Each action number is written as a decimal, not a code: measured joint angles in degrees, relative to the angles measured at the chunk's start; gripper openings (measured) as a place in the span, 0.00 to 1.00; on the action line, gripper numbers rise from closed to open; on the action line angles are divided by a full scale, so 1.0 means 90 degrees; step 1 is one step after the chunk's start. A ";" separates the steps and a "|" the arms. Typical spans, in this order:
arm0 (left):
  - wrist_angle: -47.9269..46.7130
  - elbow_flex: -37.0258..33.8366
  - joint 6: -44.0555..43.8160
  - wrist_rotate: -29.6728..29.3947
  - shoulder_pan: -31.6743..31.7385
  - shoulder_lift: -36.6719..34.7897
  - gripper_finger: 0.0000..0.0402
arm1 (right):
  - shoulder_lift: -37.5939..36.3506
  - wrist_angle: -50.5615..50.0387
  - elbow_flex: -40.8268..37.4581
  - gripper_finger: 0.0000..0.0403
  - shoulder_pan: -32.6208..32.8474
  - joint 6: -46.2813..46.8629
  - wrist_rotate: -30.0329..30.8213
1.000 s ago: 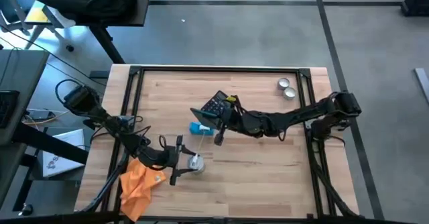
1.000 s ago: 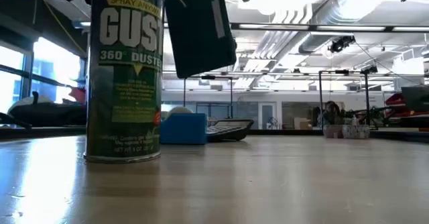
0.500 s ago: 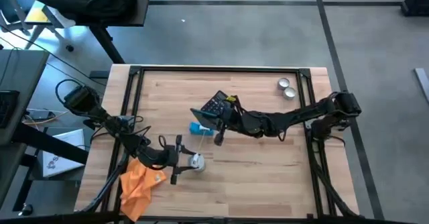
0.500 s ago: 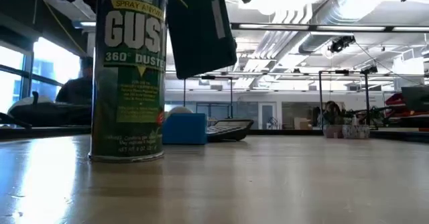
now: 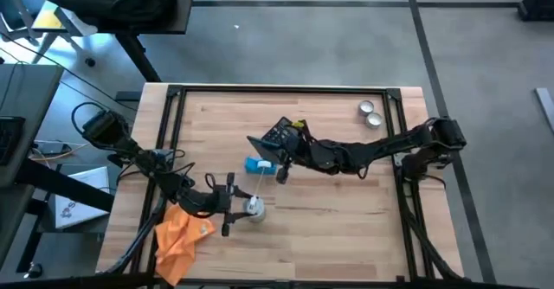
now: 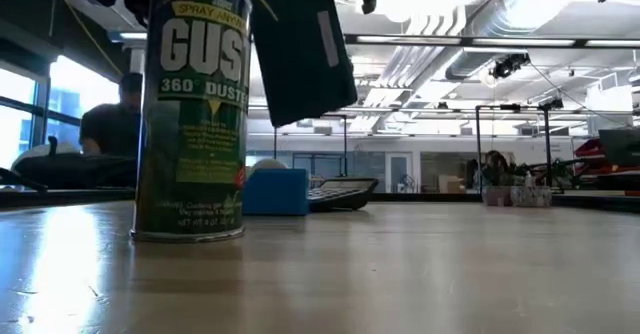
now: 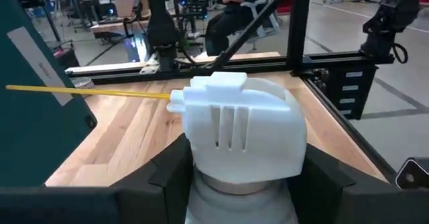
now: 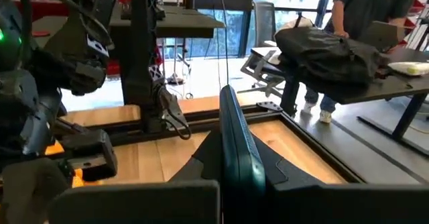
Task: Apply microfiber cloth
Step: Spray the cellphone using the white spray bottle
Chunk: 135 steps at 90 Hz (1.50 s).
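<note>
High view: the microfiber cloth (image 5: pixel 179 236) lies crumpled at lower left on the tabletop (image 5: pixel 329 228), long axis running toward the bottom edge, just left of the left end effector (image 5: pixel 245 208), which grips a duster can (image 5: pixel 253 208). Right wrist view: the right end effector (image 8: pixel 231 177) clamps a flat dark teal object (image 8: pixel 238 143)

one cloth (image 5: pixel 180 237), two tins (image 5: pixel 370 113)

Left gripper (image 5: pixel 246 207) and right gripper (image 5: pixel 279 157) both clamped, jaws closed.
</note>
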 joint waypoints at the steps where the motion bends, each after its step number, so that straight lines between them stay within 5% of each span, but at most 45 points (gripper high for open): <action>1: 0.0003 0.0000 0.0008 0.0003 -0.0001 0.0000 0.42 | 0.0000 -0.0013 0.0000 0.00 0.0000 0.0020 0.0000; 29: 0.0027 -0.0014 0.0053 -0.0022 0.0001 0.0015 0.62 | 0.0000 -0.0145 0.0000 0.00 -0.0002 0.0109 -0.0013; 135: 0.0326 -0.0010 0.0549 -0.0330 0.0006 0.0007 0.63 | 0.0002 -0.0151 0.0000 0.00 -0.0002 0.0116 -0.0012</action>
